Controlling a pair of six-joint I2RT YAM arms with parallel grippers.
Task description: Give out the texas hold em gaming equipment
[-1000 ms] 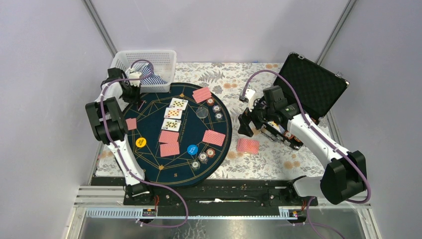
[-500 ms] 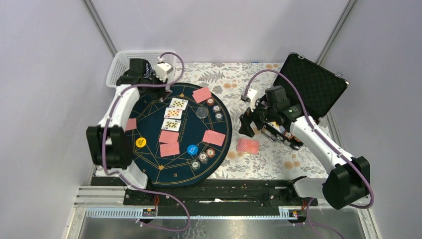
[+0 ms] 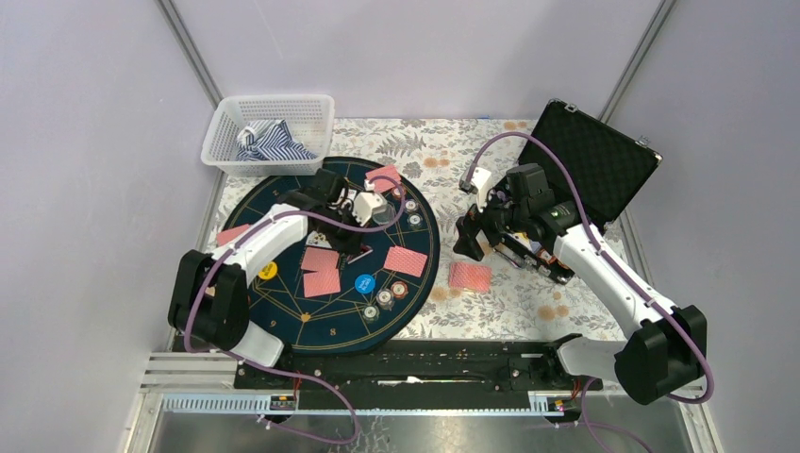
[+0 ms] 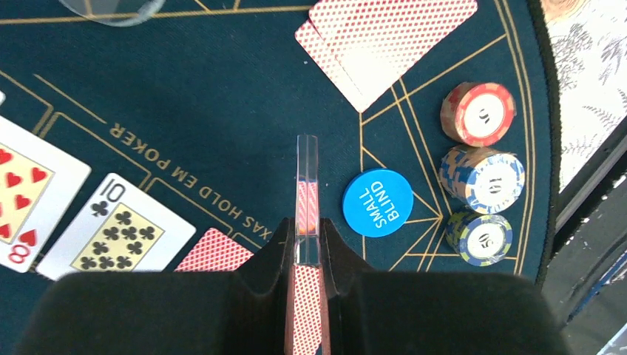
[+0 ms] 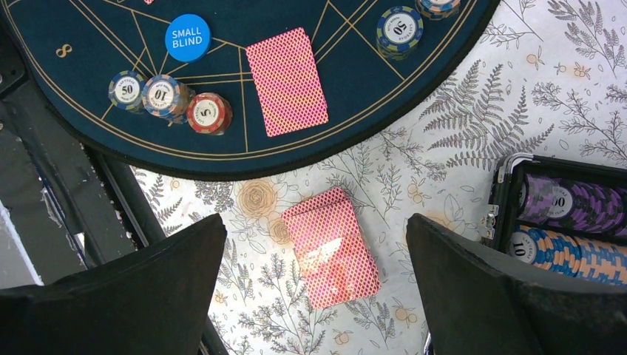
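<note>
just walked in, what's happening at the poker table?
The left fingers are shut on a red-backed card, held edge-on above the blue mat, near the small blind button and three chip stacks. The right fingers are open, hovering over the card deck on the floral cloth.

The mat [image 4: 185,89] looks like matt dark-blue felt with printed gold lines. The cards [image 5: 287,81] are thin, smooth coated paper; the deck [image 5: 331,248] shows a slight sheen. The chips [image 4: 479,113] look like hard, smooth plastic, and the blue disc [image 4: 378,203] like satin plastic. The tablecloth [image 5: 458,133] is a flat floral print. The left gripper [image 4: 307,240] has matt black plastic fingers, pinching a glossy held card [image 4: 307,203]. The basket [image 3: 274,98] is white plastic mesh. The case [image 3: 590,156] is lined with dimpled black foam.
</note>
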